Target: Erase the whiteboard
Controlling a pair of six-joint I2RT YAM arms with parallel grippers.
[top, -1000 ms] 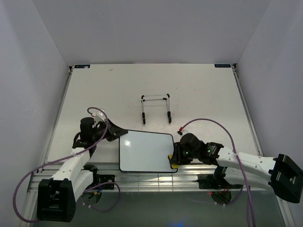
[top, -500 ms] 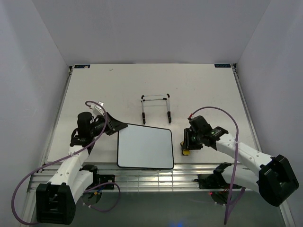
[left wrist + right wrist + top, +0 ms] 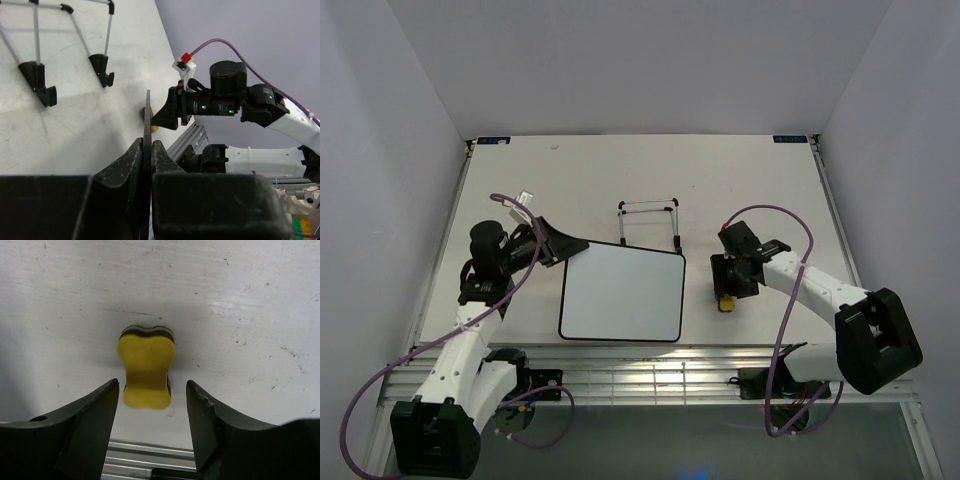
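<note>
Held above the white tabletop (image 3: 570, 180) is the blank whiteboard (image 3: 620, 295) near the wire stand (image 3: 649, 206). The left claw (image 3: 146, 150) is clamping its edge, lifting it, while the right claw (image 3: 152, 387), fingers apart, is hanging over the yellow eraser (image 3: 146, 371).

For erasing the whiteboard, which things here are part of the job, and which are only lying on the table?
Part of the job: whiteboard, its edge clamped in the left hand; yellow eraser, not gripped, at the open right hand.
Only lying about: wire stand, beyond the whiteboard.
</note>
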